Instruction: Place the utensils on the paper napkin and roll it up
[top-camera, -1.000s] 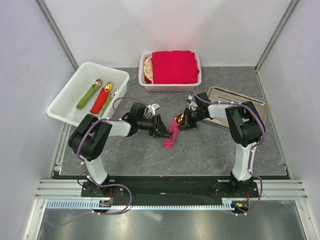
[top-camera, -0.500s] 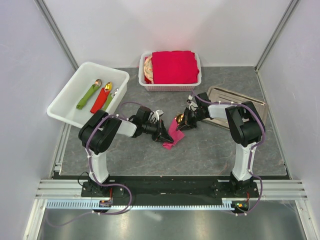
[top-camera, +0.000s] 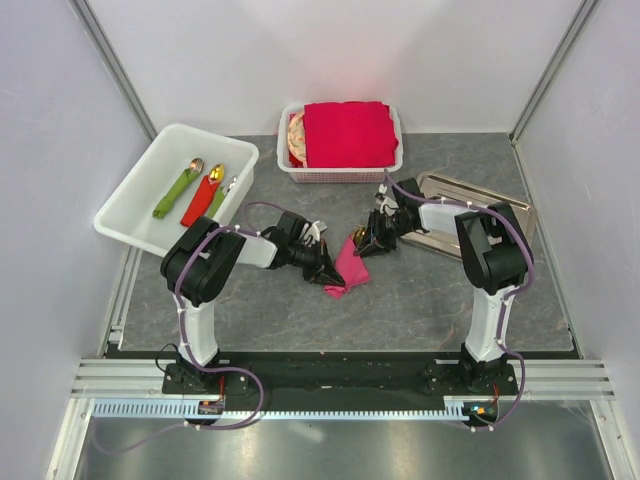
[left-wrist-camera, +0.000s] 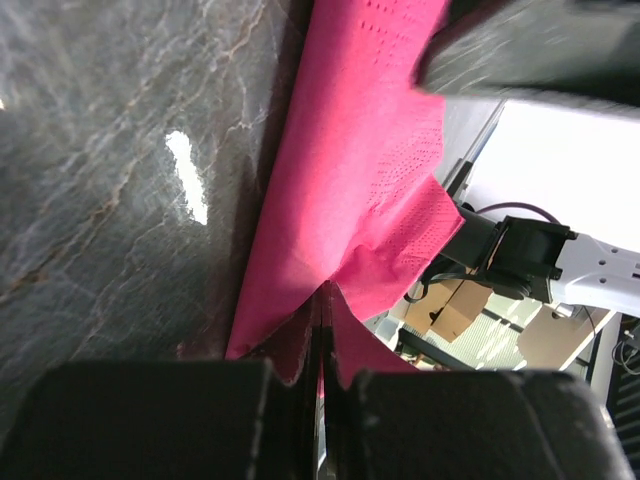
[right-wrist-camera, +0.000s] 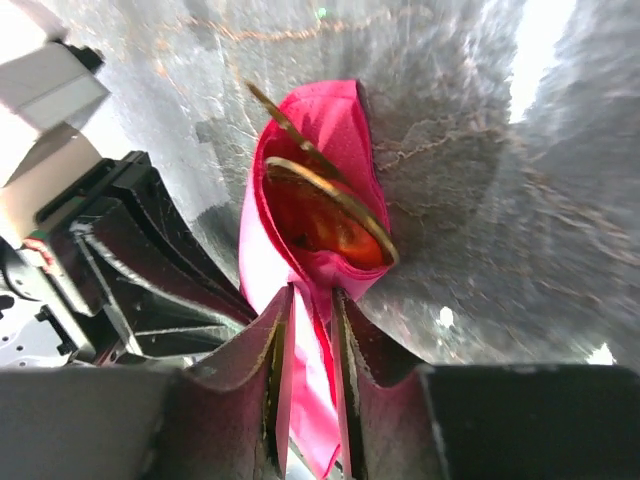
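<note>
tabletop count: two arms (top-camera: 215, 258) (top-camera: 487, 245), one napkin (top-camera: 347, 268), three containers.
two gold utensils (right-wrist-camera: 330, 215) show in the pink napkin; one white bin (top-camera: 128, 208) holds three bundles (top-camera: 203, 200), two green, one red; one basket (top-camera: 340, 175), one red stack (top-camera: 348, 133); one metal tray (top-camera: 500, 203).

Open tabletop (top-camera: 400, 300) between basket (top-camera: 340, 174), tray (top-camera: 450, 185), bin (top-camera: 130, 205)

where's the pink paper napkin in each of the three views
Top external: paper napkin at centre, on the table between the two arms' tips.
Left wrist: paper napkin fills the middle, top to bottom.
Right wrist: paper napkin at centre, wrapped around a gold spoon.
Shared landmark: the grey marbled table under it.
</note>
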